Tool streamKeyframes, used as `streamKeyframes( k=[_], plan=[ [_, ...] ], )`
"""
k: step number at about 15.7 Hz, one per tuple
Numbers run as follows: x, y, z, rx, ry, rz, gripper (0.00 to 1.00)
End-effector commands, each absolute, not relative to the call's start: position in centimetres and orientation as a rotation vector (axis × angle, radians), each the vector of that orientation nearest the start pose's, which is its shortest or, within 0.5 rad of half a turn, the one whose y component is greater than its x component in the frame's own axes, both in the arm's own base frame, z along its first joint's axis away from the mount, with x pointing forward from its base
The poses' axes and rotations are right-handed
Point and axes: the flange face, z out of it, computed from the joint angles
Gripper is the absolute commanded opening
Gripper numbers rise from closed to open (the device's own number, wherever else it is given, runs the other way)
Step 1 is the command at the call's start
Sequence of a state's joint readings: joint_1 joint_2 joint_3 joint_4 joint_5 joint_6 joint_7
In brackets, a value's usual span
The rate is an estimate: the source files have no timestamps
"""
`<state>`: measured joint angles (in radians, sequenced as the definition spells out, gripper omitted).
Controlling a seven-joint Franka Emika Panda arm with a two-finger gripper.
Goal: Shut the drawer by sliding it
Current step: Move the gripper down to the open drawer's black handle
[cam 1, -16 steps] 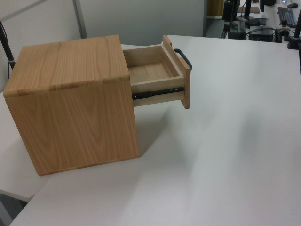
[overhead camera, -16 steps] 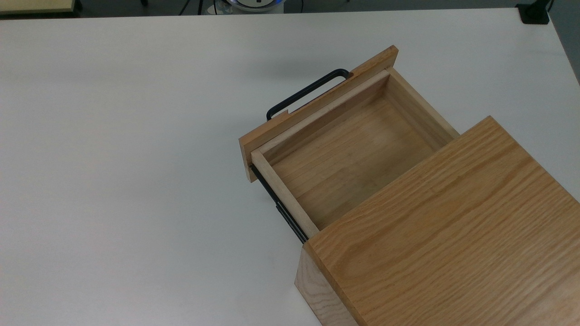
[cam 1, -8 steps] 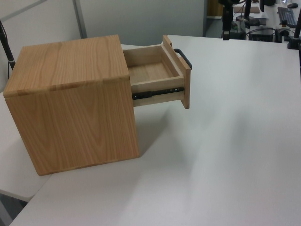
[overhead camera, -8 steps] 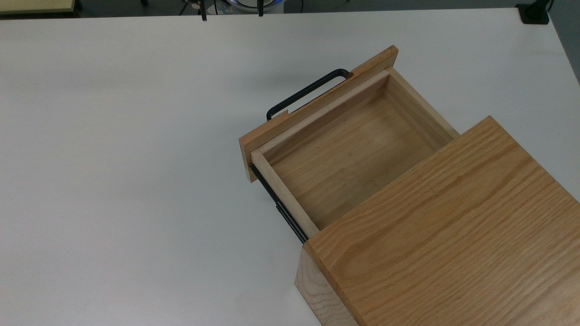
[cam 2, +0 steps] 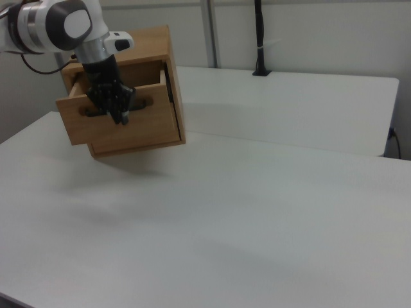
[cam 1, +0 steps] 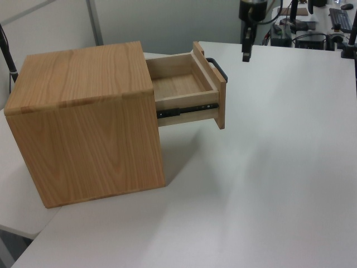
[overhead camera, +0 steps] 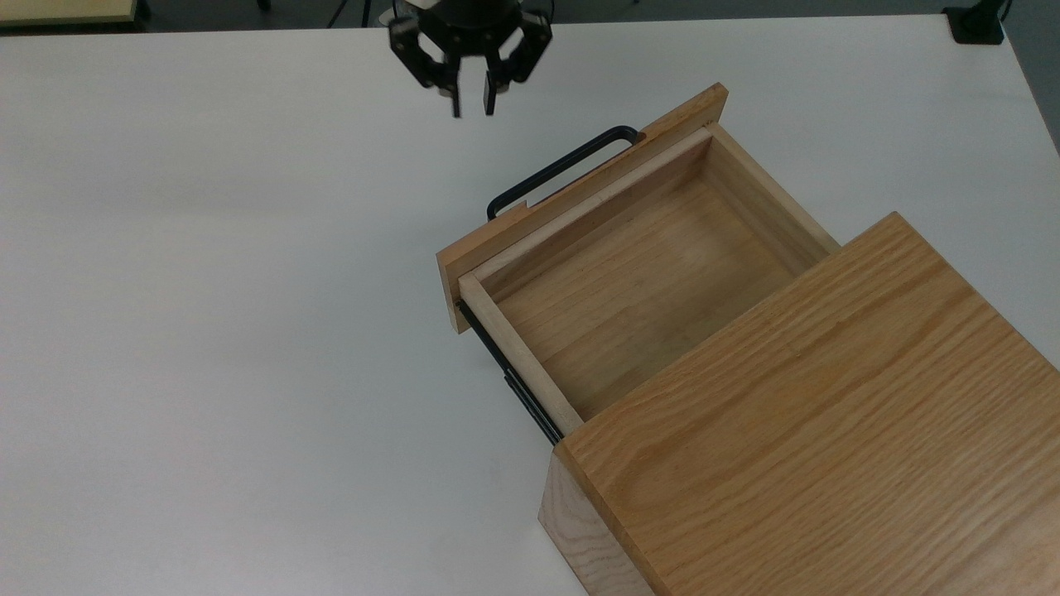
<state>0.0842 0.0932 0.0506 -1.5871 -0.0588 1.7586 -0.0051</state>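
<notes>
One white table [overhead camera: 207, 290], matte and flat, under everything in the top view; far edge along the upper margin of the frame, with dark floor beyond it; black clamp-like fitting [overhead camera: 977, 25] at the upper right corner of the frame, on the table's far corner. Grey partition walls behind the table in the left view and the right view; black pole [cam 2: 259, 38] rising from the far edge in the upper middle of the right view; desks with dark equipment in the upper right corner of the left view.

Oak cabinet [overhead camera: 811, 430] at the lower right of the top view, resting on the table; drawer [overhead camera: 629, 273] pulled well out of it toward the upper left of the frame, interior bare wood; front panel [overhead camera: 580, 203] facing the upper left, black U-shaped handle [overhead camera: 563, 170] on its outer face; black side rail [overhead camera: 509, 377] exposed along the drawer's lower-left side.

Gripper [overhead camera: 470, 103] at the top centre of the top view, pointed downward, clear of the table, up and left of the handle and apart from it; fingers a narrow gap apart, nothing held between them. Gripper [cam 1: 245, 56] in the left view at the upper right of the drawer front, near the handle, not touching.
</notes>
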Motion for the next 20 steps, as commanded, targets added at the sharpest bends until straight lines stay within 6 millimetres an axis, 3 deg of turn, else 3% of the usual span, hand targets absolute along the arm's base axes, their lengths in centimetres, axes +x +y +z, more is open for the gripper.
streamKeyframes(
  k=[1,4,10,15,20],
  plan=[
    [60.6,9.9,56.9,-3.144,-0.101,-0.238,0.0],
    [61.7,12.1,56.1,-3.114,0.01,-0.32,0.0],
    [63.6,13.7,55.1,-3.007,0.388,-0.45,0.0],
    [66.1,16.1,55.7,-2.817,0.671,-0.607,0.0],
    [68.3,17.0,55.7,-2.648,0.864,-0.677,0.0]
  ],
)
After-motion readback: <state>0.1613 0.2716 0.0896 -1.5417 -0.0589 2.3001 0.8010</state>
